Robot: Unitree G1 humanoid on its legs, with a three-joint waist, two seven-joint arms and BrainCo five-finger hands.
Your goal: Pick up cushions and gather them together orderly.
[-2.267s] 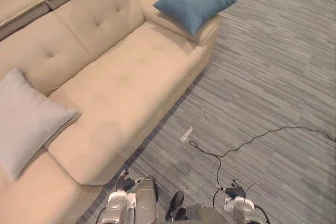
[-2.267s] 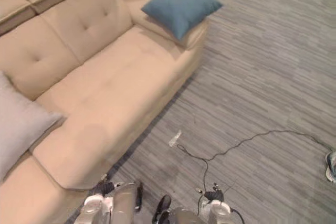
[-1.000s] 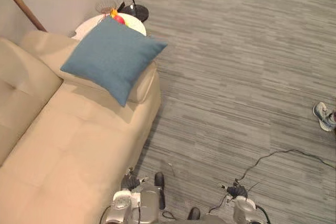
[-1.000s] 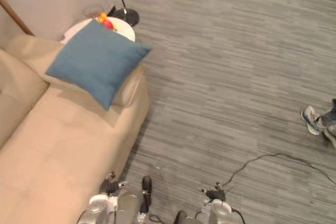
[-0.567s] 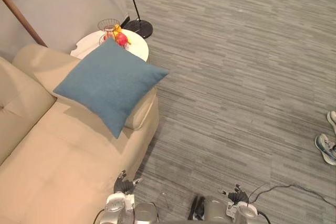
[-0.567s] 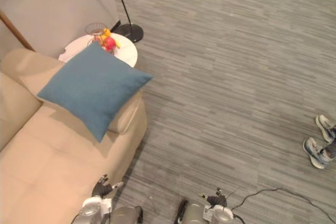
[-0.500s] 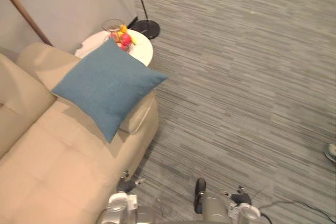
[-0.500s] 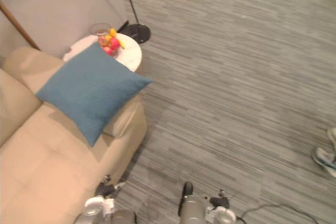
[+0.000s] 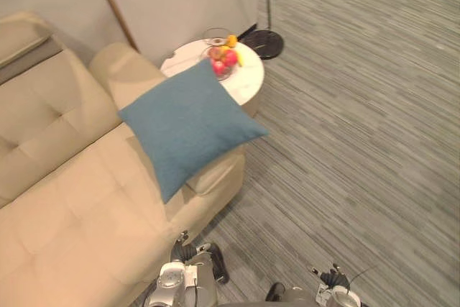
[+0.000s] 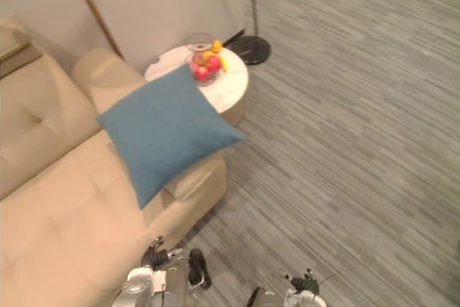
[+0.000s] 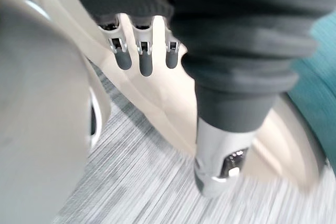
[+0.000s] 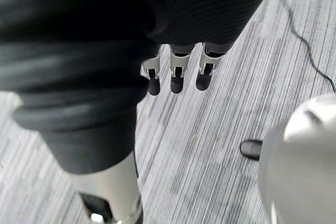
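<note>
I've got the blue cushion (image 9: pixel 188 124) ahead of me, propped on the armrest at the end of the beige sofa (image 9: pixel 65 192). It sits cornerwise, with one corner hanging down over the seat and another jutting out past the armrest over the grey carpet (image 9: pixel 359 141). Its top corner points at the round white side table (image 9: pixel 250 83) just beside the armrest, but I can't tell if it touches the table. On that table there's a wire basket of fruit (image 9: pixel 223 59), with red and yellow pieces in it. Beyond it a black lamp base (image 9: pixel 267 43) stands on the carpet by the wall.

My left hand (image 11: pixel 145 59) hangs low next to the sofa's front edge, with its fingers straight and relaxed, its thumb out to the side and nothing in its grasp. My right hand (image 12: pixel 176 78) hangs over bare carpet, well apart from the sofa, with loose, empty fingers. Both hands are well short of the cushion.
</note>
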